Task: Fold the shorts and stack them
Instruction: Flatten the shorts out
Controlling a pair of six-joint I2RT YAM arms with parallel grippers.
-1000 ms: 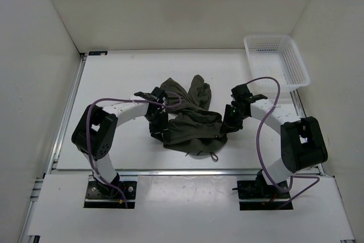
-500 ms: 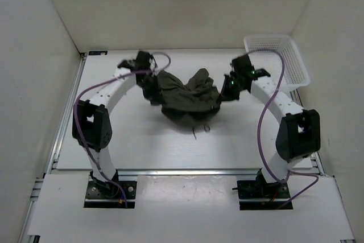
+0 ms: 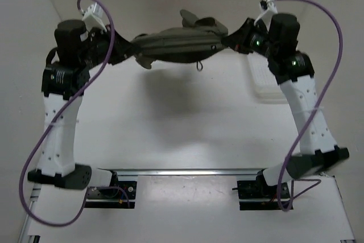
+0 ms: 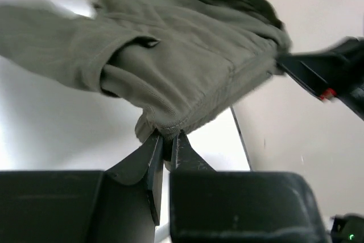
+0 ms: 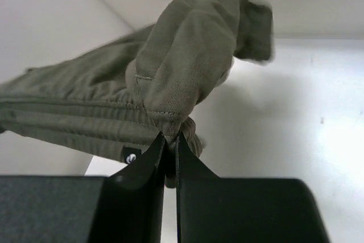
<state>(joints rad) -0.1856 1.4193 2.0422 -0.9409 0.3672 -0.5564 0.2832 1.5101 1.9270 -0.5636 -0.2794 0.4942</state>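
The dark olive-green shorts (image 3: 177, 44) hang stretched in the air between my two grippers, high above the table. My left gripper (image 3: 126, 53) is shut on the shorts' left end, and the pinched hem shows in the left wrist view (image 4: 170, 126). My right gripper (image 3: 234, 40) is shut on the right end by the waistband, which shows in the right wrist view (image 5: 170, 119). The left gripper (image 4: 166, 136) and the right gripper (image 5: 169, 138) each have fabric clamped between the fingertips. A drawstring (image 3: 199, 66) dangles under the middle.
A white plastic basket (image 3: 266, 78) stands at the back right of the table, partly hidden behind my right arm. White walls enclose the table (image 3: 170, 123) on three sides. The shorts' shadow falls on the table's far half.
Both arms have lifted the shorts off the table, raised them high and pulled them apart, so the bunched fabric is now stretched out between the grippers.
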